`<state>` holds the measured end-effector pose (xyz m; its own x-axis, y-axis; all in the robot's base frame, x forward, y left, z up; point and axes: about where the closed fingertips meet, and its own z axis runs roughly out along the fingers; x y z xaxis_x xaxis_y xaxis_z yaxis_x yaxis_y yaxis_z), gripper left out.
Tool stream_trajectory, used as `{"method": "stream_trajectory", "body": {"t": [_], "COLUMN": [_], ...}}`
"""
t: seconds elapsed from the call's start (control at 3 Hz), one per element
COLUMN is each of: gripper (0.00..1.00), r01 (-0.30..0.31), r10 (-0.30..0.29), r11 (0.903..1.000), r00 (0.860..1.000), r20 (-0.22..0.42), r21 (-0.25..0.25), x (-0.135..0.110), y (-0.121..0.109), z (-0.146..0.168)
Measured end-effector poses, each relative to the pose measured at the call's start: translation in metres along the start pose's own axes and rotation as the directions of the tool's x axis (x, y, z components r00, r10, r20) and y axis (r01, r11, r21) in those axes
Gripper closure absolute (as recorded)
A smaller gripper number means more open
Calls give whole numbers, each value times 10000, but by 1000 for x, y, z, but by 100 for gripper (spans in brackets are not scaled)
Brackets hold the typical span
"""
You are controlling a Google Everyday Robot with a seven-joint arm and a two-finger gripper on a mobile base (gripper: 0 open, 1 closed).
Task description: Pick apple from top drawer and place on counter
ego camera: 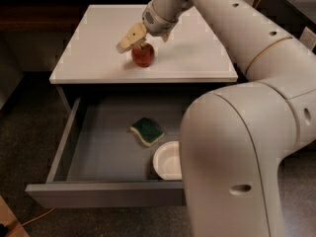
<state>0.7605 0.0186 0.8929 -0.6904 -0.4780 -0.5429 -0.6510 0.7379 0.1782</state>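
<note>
We reach over the bench (197, 58), gripper (139, 39) spread open just above the apple (142, 56), holding nothing; our arm hides part of the bowl (165, 162) in the top drawer (98, 147).

1. The desk (197, 58) had a white, smooth top with a faint gloss, like laminate.
2. The apple (143, 55), resting on the desk, had smooth red skin with a slight sheen.
3. The gripper (139, 38), just above the apple over the desk, looked pale tan and matt at its tip, with smooth white casing behind.
4. The arm (232, 147) wore a smooth, satin white shell, seemingly hard plastic.
5. The drawer (98, 196) was grey inside and out, matt and smooth.
6. The sponge (147, 131) had a rough dark green top over softer yellow foam.
7. The bowl (165, 162) was white, smooth and mildly glossy.
8. The floor (29, 132) was dark, speckled and matt.
</note>
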Motion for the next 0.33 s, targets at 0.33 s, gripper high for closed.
{"method": "stream_trajectory", "body": {"t": [0.33], "gripper": [0], "r01": [26], "r10": [-26], "r11": [10000], "r00": [10000], "r20": [40], "r21": [2], "x": [-1], "y": [2], "z": [-2]}}
